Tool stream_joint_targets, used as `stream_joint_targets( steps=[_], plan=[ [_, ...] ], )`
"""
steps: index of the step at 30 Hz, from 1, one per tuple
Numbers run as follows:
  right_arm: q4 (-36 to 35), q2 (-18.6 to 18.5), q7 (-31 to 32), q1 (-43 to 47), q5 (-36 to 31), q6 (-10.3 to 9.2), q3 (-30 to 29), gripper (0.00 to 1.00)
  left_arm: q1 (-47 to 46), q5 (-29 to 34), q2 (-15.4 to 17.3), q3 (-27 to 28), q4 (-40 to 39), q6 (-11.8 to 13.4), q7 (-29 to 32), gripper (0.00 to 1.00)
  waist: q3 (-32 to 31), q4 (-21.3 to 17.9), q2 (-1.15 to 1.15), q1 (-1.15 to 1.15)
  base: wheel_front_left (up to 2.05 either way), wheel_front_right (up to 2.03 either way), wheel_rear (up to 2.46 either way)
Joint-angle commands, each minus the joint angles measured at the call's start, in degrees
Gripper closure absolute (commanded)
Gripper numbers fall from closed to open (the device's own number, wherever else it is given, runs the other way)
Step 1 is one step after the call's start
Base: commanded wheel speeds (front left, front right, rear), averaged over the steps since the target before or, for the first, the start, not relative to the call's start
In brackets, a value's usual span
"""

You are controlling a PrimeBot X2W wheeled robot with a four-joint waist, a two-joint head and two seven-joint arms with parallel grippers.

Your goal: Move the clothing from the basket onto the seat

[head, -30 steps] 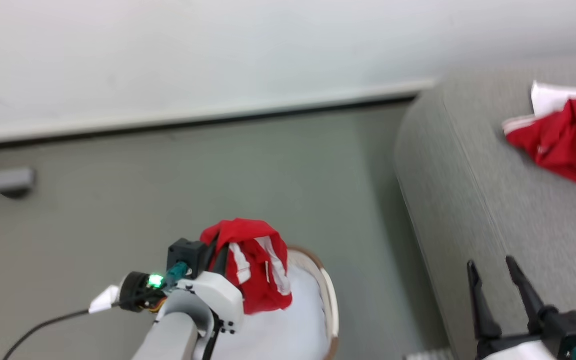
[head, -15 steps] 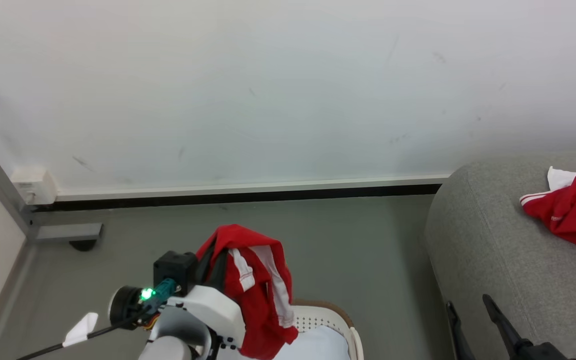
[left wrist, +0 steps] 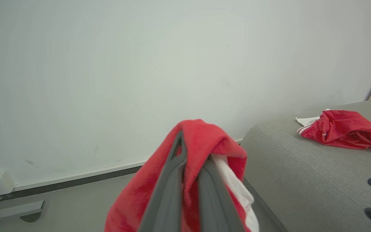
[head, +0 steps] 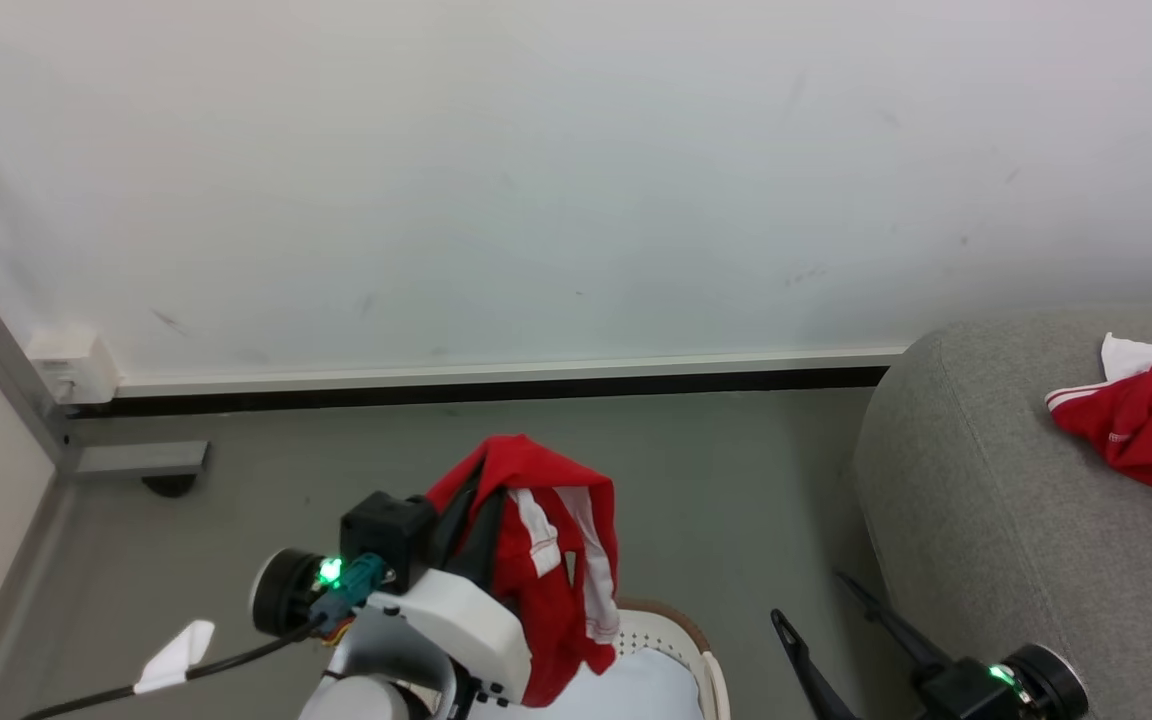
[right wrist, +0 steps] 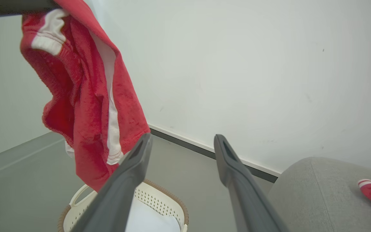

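A red piece of clothing [head: 546,560] with white stripes hangs above the basket [head: 706,670], draped over my left gripper [head: 471,515], which is shut on it. In the left wrist view the fabric [left wrist: 201,135] folds over the closed fingers of the left gripper [left wrist: 192,154]. My right gripper [head: 814,603] stands open with nothing in it, between the basket and the grey seat [head: 986,520], fingers angled up-left. The right wrist view shows that gripper [right wrist: 183,138], the hanging garment [right wrist: 85,96] and the basket's brown rim [right wrist: 172,196]. A second red garment [head: 1146,430] lies on the seat.
A white wall with a dark baseboard [head: 496,390] runs behind. A grey metal frame foot [head: 136,458] and a white box [head: 71,365] sit at the left. A black cable with a white tag [head: 171,655] trails from my left arm. Pale cloth [head: 636,695] lies in the basket.
The camera has tilted up toward the wall. My left gripper with the garment has shifted slightly right. My right gripper has swung left off the seat, its fingers now slanting up-left.
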Motion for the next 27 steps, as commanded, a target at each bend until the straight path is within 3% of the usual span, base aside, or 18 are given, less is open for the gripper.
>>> stream_joint_targets(
  steps=[1,8,21,22,23,27],
  plan=[
    [0.57,-1.62,0.02,-3.15,1.02,-0.16,3.12,0.00,-0.48,-0.22,0.14,-0.69,-1.15,-0.55,0.47,1.00,0.18,-0.12,0.00,0.00,0.00,0.00,0.00],
    [4.35,-4.44,0.03,-12.87,3.50,-0.16,13.32,0.00,-1.81,0.61,-0.75,-4.87,-3.83,-2.68,1.97,1.00,0.47,-0.15,0.00,0.00,0.00,0.00,0.00],
    [15.53,-0.76,0.04,-22.48,8.87,-0.16,24.58,0.00,-4.18,-1.21,-3.01,-13.39,-6.04,-6.25,4.36,1.00,-0.08,0.35,0.00,0.00,0.00,0.00,0.00],
    [16.31,-0.50,0.03,-23.15,9.70,-0.16,25.29,0.70,-4.24,-1.53,-3.08,-13.68,-6.09,-6.26,4.47,1.00,-0.13,0.42,0.00,0.00,0.00,0.00,0.00],
    [16.75,-0.25,0.02,-23.70,10.81,-0.16,25.41,1.00,-4.31,-1.72,-3.15,-13.93,-6.13,-6.10,4.53,1.00,-0.15,0.49,0.00,0.00,0.00,0.00,0.00],
    [17.46,0.07,0.03,-24.16,14.56,-0.17,26.11,1.00,-4.63,-1.84,-3.33,-14.02,-5.71,-5.23,4.20,1.00,0.01,0.54,0.00,0.00,0.00,0.00,0.00]
  ],
)
